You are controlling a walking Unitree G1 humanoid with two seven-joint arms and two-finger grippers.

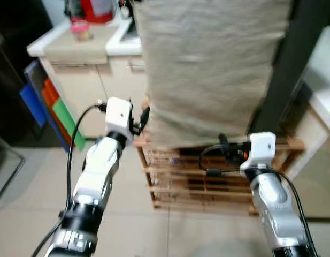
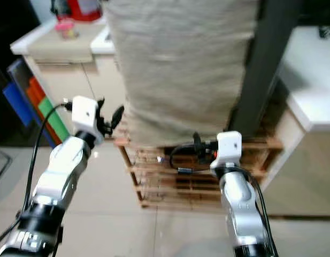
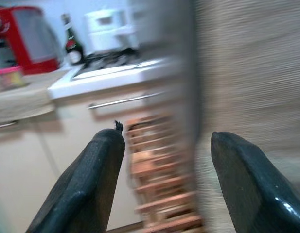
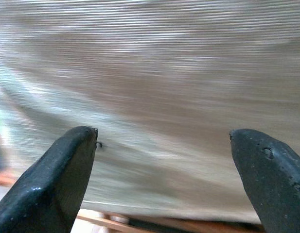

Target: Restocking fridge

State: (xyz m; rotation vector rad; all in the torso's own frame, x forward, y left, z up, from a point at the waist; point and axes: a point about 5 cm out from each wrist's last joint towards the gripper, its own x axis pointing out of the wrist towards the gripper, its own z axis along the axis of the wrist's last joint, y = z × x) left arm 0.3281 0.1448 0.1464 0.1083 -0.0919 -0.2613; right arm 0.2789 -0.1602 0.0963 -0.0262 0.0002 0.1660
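Both arms are raised in front of a fridge draped with a beige cloth (image 1: 207,69), standing on a wooden rack. The left gripper (image 3: 164,184) sits at the cloth's left edge with its jaws apart and nothing between them; beyond it the wrist view shows the rack's slats and a worktop (image 3: 115,73). The right gripper (image 4: 164,179) faces the cloth squarely, jaws likewise wide apart and empty.

The worktop carries a red appliance (image 3: 28,34), a bottle (image 3: 72,43) and a pink tub (image 1: 79,29). Coloured boards (image 1: 52,107) lean against the cabinet at the left.

No stock item can be identified; blur hides what the rack shelves hold.

Judgement: the task is at an early stage, and the step in hand appears to be reaching the fridge. To do it well, the robot should settle until the views sharpen. It should then lift or part the cloth at its left edge rather than push through, and keep the right cable (image 1: 218,160) away from the slats.
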